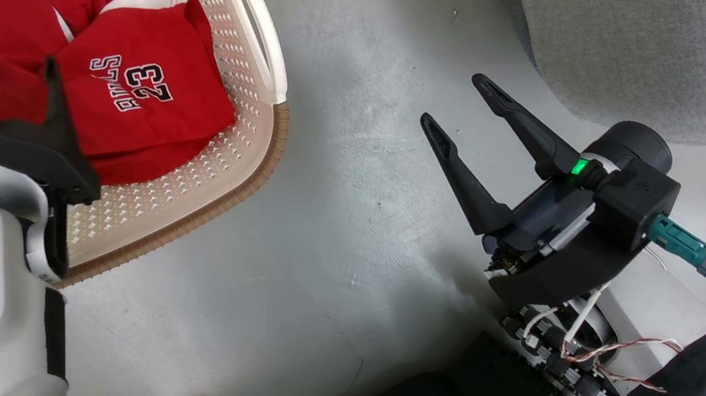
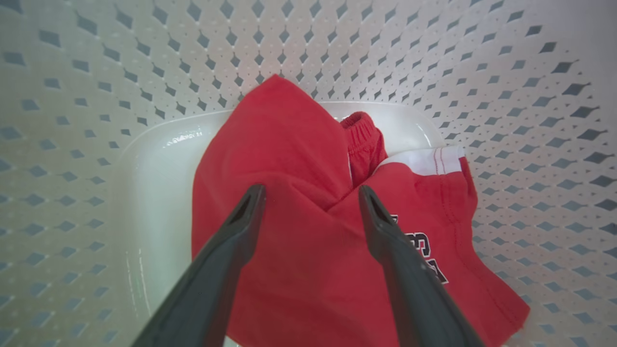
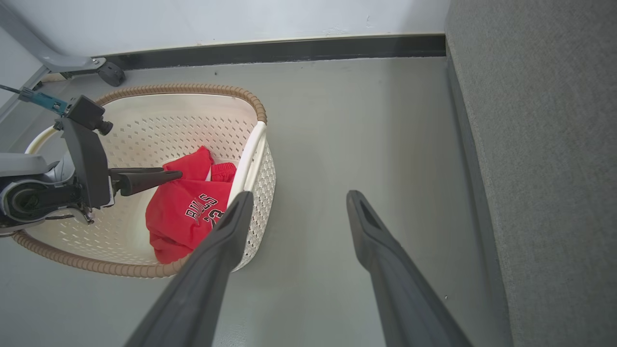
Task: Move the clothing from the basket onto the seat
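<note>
The red clothing [image 1: 140, 83] lies bunched in the cream perforated basket [image 1: 191, 212], the jersey with the dark 23 on top. My left gripper [image 1: 18, 78] hangs open inside the basket just above the garments. In the left wrist view its two fingers straddle a fold of the red clothing [image 2: 289, 144] without closing on it, the basket wall [image 2: 96, 72] all around. My right gripper [image 1: 454, 99] stands open and empty over the floor between the basket and the grey seat [image 1: 643, 17]. The right wrist view takes in the basket [image 3: 193, 89], the clothing [image 3: 188, 212], the left gripper [image 3: 171, 173] and the seat [image 3: 544, 144].
Grey floor [image 1: 330, 228] lies between basket and seat. A dark skirting board [image 3: 289, 48] runs along the wall behind the basket, with a caster on a grey leg [image 3: 111, 74] near its far left. Loose wires [image 1: 584, 345] hang on my own base at the lower right.
</note>
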Tool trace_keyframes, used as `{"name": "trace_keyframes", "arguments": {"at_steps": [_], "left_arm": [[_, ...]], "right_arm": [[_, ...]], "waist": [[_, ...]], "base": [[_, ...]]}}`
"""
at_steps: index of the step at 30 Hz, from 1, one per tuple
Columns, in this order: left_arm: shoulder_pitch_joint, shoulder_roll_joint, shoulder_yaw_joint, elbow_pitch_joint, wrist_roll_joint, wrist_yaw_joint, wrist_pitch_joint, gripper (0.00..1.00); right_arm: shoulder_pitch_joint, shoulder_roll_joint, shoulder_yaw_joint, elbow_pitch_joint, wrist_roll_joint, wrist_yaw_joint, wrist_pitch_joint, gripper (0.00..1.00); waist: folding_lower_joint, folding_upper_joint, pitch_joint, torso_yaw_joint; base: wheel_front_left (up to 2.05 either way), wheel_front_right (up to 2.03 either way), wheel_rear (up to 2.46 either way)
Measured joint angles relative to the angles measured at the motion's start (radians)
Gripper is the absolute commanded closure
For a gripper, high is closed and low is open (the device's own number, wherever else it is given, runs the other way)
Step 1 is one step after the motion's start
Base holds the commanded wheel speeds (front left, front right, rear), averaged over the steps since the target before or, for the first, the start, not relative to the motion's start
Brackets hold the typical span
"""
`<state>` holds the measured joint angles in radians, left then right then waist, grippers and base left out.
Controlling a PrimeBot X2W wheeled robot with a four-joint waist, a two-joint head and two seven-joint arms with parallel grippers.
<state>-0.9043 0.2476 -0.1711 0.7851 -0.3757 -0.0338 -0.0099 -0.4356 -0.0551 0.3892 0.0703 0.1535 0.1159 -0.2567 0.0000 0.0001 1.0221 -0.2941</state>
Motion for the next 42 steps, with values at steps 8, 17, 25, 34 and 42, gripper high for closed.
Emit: {"name": "trace_keyframes", "arguments": {"at_steps": [8, 17, 25, 34, 42], "left_arm": [[-0.035, 0.017, 0.000, 0.031, 0.003, 0.007, 0.001, 0.00], [-0.056, 0.005, -0.024, 0.071, 0.018, 0.006, -0.014, 1.00], [-0.039, -0.078, -0.038, 0.117, 0.012, -0.020, -0.103, 1.00], [0.015, -0.168, -0.040, 0.132, -0.011, -0.047, -0.208, 1.00], [0.072, -0.187, -0.033, 0.119, -0.060, -0.064, -0.233, 1.00]], "right_arm": [[-0.001, 0.001, -0.005, -0.013, 0.000, 0.000, 0.000, 0.00], [-0.003, 0.002, -0.005, -0.012, 0.000, 0.000, 0.000, 0.00], [-0.008, 0.002, -0.049, 0.029, -0.005, 0.003, 0.000, 0.00], [-0.028, -0.037, -0.114, 0.059, -0.012, 0.003, 0.000, 0.00], [-0.027, -0.046, -0.152, 0.091, -0.014, 0.003, 0.000, 0.00]], "waist": [[0.0000, 0.0000, 0.036, -0.009], [0.0000, -0.0001, 0.048, -0.015], [0.0000, -0.0002, 0.003, -0.002], [0.0000, -0.0002, -0.096, 0.045], [0.0000, -0.0003, -0.194, 0.118]], "base": [[0.00, 0.00, 0.00], [0.00, 0.00, 0.00], [0.00, 0.00, 0.00], [0.00, 0.00, 0.00], [0.00, 0.00, 0.00]]}}
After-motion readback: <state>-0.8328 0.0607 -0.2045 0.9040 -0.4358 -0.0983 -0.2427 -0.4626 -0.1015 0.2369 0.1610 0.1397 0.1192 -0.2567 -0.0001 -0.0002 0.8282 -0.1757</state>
